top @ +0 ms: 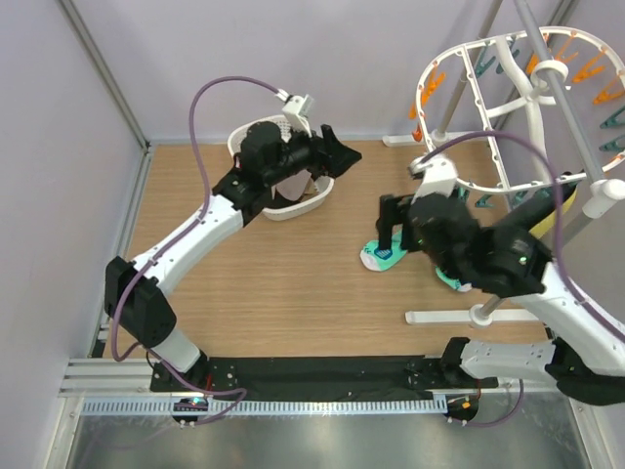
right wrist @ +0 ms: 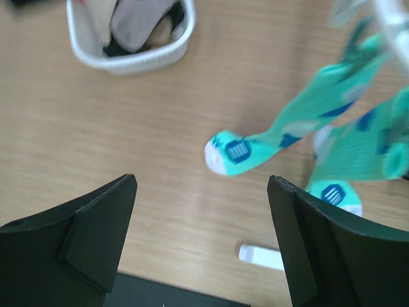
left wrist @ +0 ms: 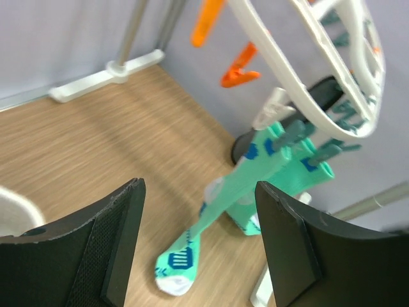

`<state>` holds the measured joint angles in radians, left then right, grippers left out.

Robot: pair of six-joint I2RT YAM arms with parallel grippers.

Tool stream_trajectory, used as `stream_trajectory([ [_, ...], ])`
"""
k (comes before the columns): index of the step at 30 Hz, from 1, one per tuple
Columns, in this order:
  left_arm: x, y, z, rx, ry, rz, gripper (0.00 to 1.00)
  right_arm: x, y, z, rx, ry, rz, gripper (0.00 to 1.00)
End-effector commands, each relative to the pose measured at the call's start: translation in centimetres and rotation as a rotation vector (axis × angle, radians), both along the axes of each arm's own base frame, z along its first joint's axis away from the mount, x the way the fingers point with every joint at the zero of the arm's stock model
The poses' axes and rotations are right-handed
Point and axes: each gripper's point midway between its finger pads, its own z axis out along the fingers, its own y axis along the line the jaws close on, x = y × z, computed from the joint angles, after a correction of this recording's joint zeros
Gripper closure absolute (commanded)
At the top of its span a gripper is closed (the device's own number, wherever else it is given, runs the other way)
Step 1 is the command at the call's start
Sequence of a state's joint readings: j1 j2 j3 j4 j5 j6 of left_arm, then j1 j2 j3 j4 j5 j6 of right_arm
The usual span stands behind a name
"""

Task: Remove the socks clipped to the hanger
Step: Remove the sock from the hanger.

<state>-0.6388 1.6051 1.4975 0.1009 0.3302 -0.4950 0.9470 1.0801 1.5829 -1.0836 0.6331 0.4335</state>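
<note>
The left tool [left wrist: 198,236] and right tool [right wrist: 201,236] stand spread, empty. Teal socks [left wrist: 233,185] hang pegged to the hanger [left wrist: 279,64], toes at the worktop [top: 293,293]; a skewed tug could tip the hanger.

Wood-grain tabletop [top: 293,293]. White basket [top: 293,209] at far side, left of centre, fabric inside. Two teal socks [top: 379,256] right of centre, toes down on wood, upper parts lifted off. White foot bar [top: 439,317] near right, far foot bar [top: 400,140] by back wall. Black base plate [top: 322,371] along near edge.
</note>
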Motion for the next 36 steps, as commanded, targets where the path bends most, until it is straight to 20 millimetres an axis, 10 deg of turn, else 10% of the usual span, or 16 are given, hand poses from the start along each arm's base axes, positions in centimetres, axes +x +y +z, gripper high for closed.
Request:
stream_trajectory([
  [1, 1.9, 5.0, 2.3, -0.011, 0.043, 0.169, 0.27, -0.2, 1.7, 0.1, 0.044, -0.159, -0.151, 0.08],
  [8, -0.6, 5.7, 7.1, -0.045, -0.075, 0.118, 0.26, 1.0, 2.3, -10.9, -0.008, -0.155, -0.280, 0.03],
  [16, -4.8, -0.3, 7.4, -0.002, -0.229, -0.116, 0.27, 3.8, -3.4, -19.9, -0.010, -0.092, -0.450, 0.02],
  [28, -7.3, -8.1, 5.9, -0.007, -0.268, -0.235, 0.32, 8.0, -2.5, -24.0, 0.001, -0.201, -0.532, 0.02],
  [36, -8.0, -12.0, 5.3, 0.000, -0.317, -0.209, 0.33, 8.4, -2.7, -27.2, 0.029, -0.200, -0.605, 0.22],
])
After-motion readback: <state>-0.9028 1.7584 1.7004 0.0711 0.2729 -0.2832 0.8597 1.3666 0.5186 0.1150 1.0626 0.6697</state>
